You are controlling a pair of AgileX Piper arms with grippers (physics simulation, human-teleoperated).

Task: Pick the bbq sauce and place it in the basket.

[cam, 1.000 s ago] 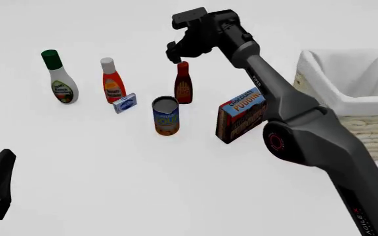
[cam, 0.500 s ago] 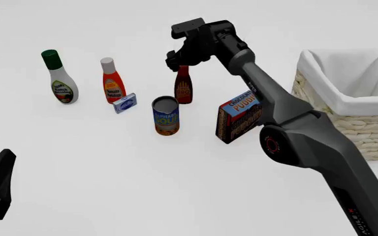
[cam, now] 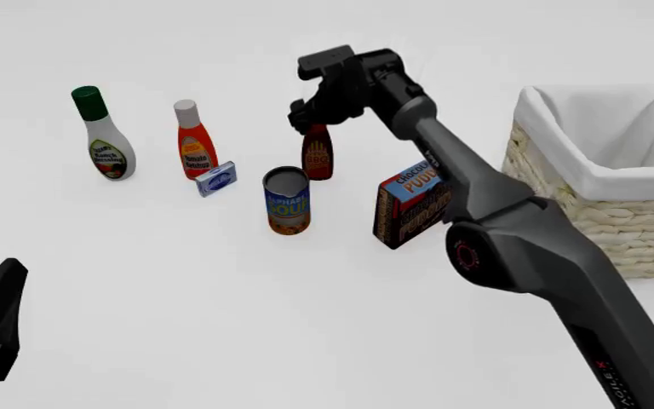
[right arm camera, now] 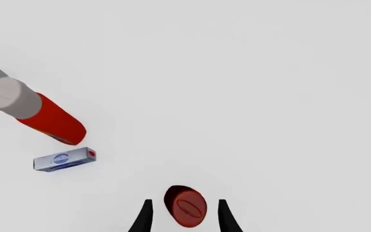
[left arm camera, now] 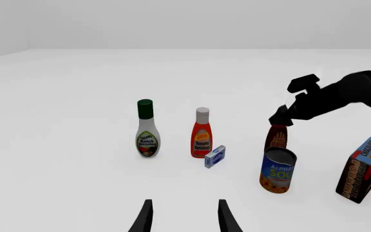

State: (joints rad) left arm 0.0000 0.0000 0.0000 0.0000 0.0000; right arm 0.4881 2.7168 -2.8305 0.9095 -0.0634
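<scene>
**Over the bbq sauce, fingers spread at its cap**

Beside the basket [cam: 599, 183], biggest thing on the table [cam: 248, 324], everything else lines up off to its left. Nearest to it leans a chocolate pudding box [cam: 415, 204], partly hidden by the right arm [cam: 509, 230]. Farther from the basket stands a soup can [cam: 287, 200], and just behind that can the bbq sauce [cam: 318, 155] stands upright. The right gripper [right arm camera: 183, 216] hangs directly over it, its two fingers spread with the red cap [right arm camera: 185, 206] between them, a gap showing on each side. Farther still from the basket come the ketchup bottle [cam: 195, 141] and, farthest, the ranch dressing bottle [cam: 102, 135]. A small blue-and-white box [cam: 217, 178] sits just in front of the ketchup. The left gripper [left arm camera: 183, 217] hovers low and well away from the basket, fingers apart around nothing.
</scene>
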